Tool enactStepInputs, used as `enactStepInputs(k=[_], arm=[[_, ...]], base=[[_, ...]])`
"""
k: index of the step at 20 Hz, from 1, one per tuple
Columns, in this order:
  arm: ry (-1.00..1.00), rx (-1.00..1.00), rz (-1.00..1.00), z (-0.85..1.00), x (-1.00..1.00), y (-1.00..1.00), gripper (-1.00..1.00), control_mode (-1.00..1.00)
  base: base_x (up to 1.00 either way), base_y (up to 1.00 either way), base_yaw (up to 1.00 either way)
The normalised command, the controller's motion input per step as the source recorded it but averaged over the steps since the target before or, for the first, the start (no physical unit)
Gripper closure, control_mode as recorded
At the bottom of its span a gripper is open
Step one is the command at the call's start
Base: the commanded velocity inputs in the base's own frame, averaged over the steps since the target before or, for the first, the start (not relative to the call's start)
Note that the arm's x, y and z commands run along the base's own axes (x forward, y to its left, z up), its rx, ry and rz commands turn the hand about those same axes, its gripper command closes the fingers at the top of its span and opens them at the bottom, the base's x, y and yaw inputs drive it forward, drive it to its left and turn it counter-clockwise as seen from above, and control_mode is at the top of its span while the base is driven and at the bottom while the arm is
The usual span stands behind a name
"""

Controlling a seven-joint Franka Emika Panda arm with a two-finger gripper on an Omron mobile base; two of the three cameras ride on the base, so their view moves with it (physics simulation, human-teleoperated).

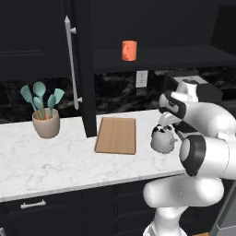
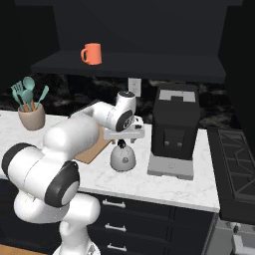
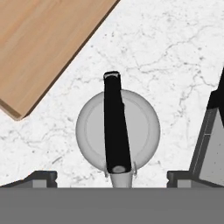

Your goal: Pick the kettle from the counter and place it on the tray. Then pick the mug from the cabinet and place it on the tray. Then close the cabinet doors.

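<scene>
A: Which step? 
B: The first — the gripper (image 3: 112, 176) hovers above the kettle (image 3: 118, 131), fingers spread wide, holding nothing. 
A: And the kettle? 
B: On the counter (image 1: 55, 161), just beside the tray (image 1: 116, 135). Next it must descend and close on the dark handle — squarely.

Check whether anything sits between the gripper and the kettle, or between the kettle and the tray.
Nothing visible does. In the hand view the gripper hangs open directly over the kettle, its dark handle in line below. Bare counter separates the kettle from the tray; the coffee machine stands on the kettle's far side, away from the tray.
</scene>
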Motion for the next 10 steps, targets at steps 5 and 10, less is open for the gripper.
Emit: enactStepInputs(k=[5, 10], arm=[[0.0, 0.01, 0.0, -0.27, 0.26, -0.04, -1.0, -1.0], [0.0, 0.01, 0.0, -0.22, 0.24, -0.01, -1.0, -1.0]], base=[[0.0, 0.0, 0.0], [0.0, 0.0, 0.0]])
